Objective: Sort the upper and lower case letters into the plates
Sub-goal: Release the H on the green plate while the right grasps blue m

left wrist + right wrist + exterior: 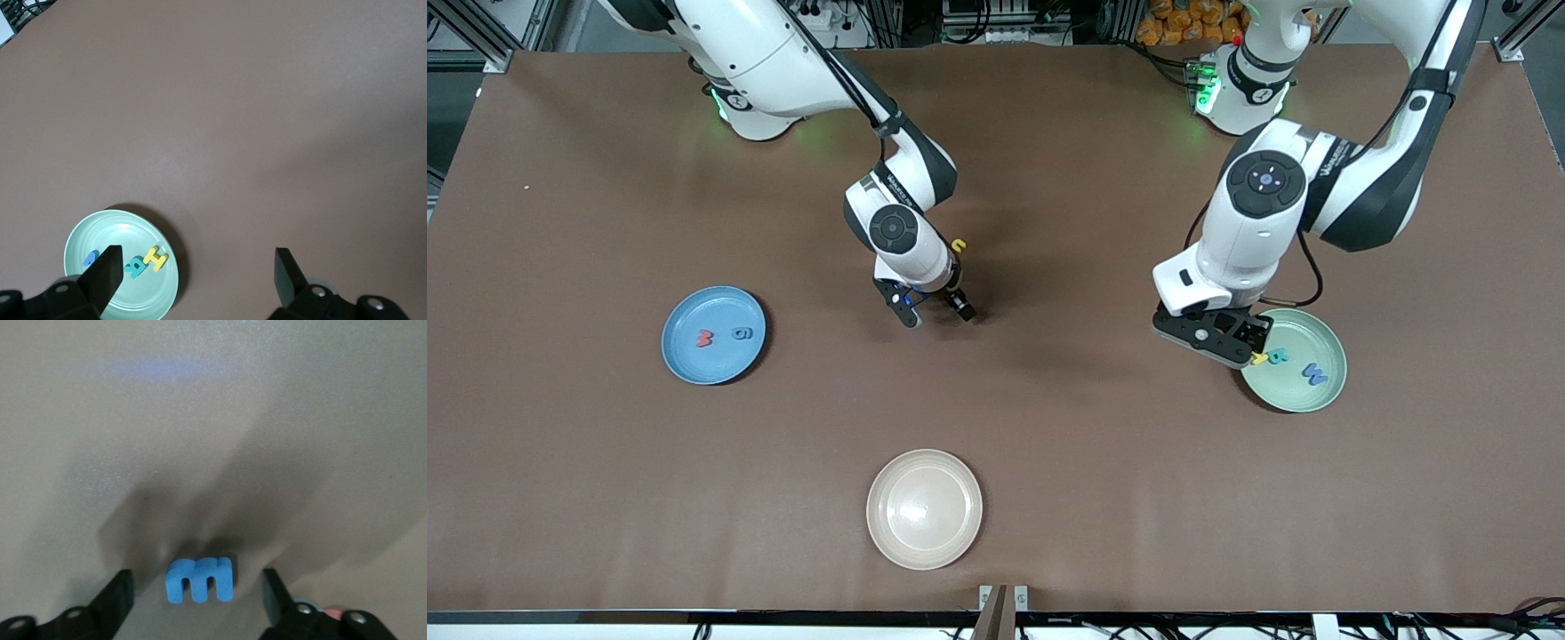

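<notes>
Letters (721,337) in both plates (685,356)

Found one plate (690,311) toward the right arm's end of the table (1049,427), holding two letters (705,339) side by side. Found a second plate (1309,397) toward the left arm's end, holding three letters (1279,356), left gripper (198,259) over its rim. Saw a third plate (924,508) near the table's front edge. Noted right gripper (935,309) mid-table, straddling a letter (199,580) without touching it; spotted a stray letter (959,244) just beside that arm.
</notes>
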Tool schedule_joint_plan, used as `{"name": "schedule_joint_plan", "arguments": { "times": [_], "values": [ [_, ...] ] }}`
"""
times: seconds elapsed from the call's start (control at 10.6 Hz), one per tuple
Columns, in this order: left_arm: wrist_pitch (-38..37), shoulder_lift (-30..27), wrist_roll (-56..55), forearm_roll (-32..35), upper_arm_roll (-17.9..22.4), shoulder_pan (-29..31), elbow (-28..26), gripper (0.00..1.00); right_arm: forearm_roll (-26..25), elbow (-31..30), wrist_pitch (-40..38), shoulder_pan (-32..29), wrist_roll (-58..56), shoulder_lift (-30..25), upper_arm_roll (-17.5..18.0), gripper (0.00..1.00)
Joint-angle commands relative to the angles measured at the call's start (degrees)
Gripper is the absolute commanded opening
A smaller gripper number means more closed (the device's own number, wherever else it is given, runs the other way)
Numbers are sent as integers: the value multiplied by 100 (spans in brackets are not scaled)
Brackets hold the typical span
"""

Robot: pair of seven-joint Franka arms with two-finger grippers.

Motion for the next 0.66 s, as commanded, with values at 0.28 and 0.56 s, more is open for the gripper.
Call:
{"name": "schedule_joint_plan", "arguments": {
  "times": [0.28, 0.56],
  "values": [
    [-19, -267, -390, -492, -430, 44, -100, 100, 19, -81, 40, 30, 86, 25, 29, 16],
    [-19, -259, -900, -616, -808, 44, -74, 100, 19, -64, -38, 4, 60, -28, 29, 0]
  ]
}}
